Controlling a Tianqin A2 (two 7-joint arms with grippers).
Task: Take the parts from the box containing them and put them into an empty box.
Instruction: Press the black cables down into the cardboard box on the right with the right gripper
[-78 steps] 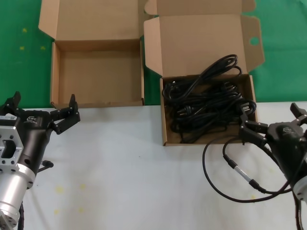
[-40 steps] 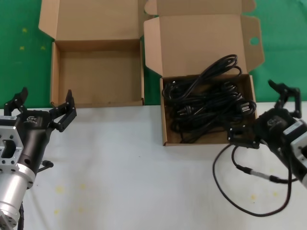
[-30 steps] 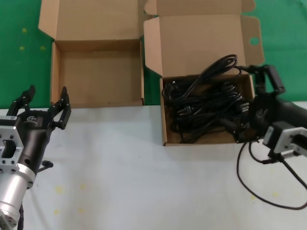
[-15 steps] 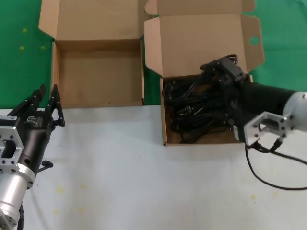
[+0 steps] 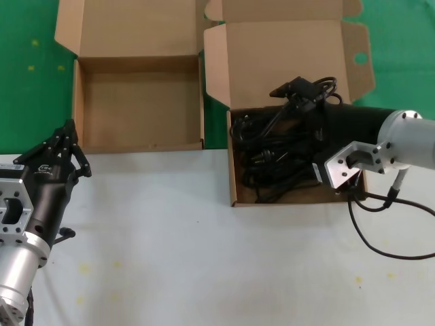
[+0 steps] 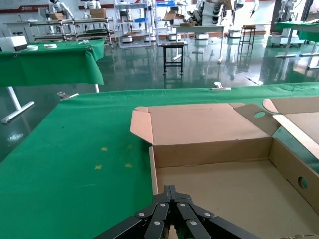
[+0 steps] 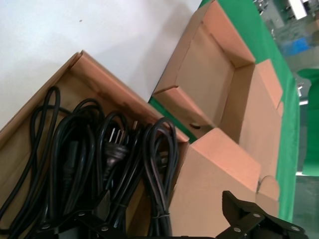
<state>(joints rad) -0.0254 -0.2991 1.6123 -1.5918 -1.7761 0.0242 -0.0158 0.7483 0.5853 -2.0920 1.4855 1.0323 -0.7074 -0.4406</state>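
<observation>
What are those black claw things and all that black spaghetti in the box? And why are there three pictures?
It's a robot with two arms, and three cameras: one on its head looking down, one on each wrist.

The "spaghetti" is a tangle of black power cords lying in the cardboard box with a round hole in its flap. Beside it sits an open, empty cardboard box. Both rest where a white table meets a green cloth.

The claws are the robot's hands. The right gripper reaches over the cords with its jaws open, holding nothing. The left gripper waits near the empty box with its jaws shut. The left wrist picture looks into the empty box; the right wrist picture looks down at the cords.
</observation>
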